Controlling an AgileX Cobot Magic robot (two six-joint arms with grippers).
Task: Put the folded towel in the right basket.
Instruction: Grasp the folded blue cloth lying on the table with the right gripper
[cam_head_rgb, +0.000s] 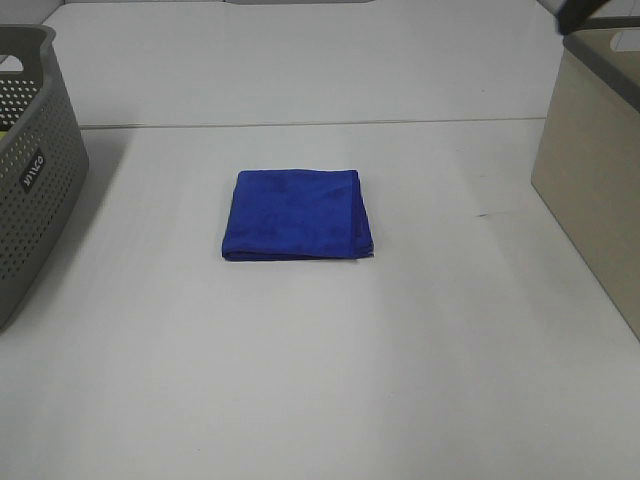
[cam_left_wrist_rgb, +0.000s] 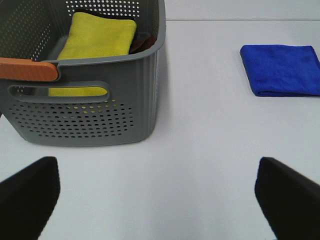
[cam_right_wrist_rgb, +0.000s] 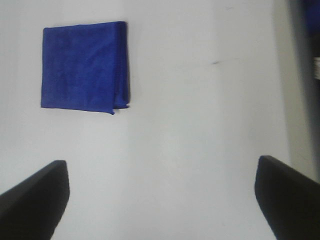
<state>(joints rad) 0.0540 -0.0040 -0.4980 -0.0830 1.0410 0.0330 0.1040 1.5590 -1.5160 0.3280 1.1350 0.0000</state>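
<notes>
The folded blue towel (cam_head_rgb: 297, 214) lies flat on the white table, midway between the two baskets. It also shows in the left wrist view (cam_left_wrist_rgb: 282, 70) and in the right wrist view (cam_right_wrist_rgb: 82, 67). The right basket (cam_head_rgb: 595, 180) is beige with a dark rim and stands at the table's right edge. My left gripper (cam_left_wrist_rgb: 156, 165) is open and empty, above the table beside the grey basket, well away from the towel. My right gripper (cam_right_wrist_rgb: 161, 162) is open and empty, high above the table, with the towel apart from it and the beige basket's wall (cam_right_wrist_rgb: 300, 75) to one side.
A grey perforated basket (cam_head_rgb: 30, 170) stands at the table's left edge. It holds a yellow towel (cam_left_wrist_rgb: 97, 40) and has an orange grip (cam_left_wrist_rgb: 27, 70) on its rim. A dark arm part (cam_head_rgb: 580, 15) shows above the beige basket.
</notes>
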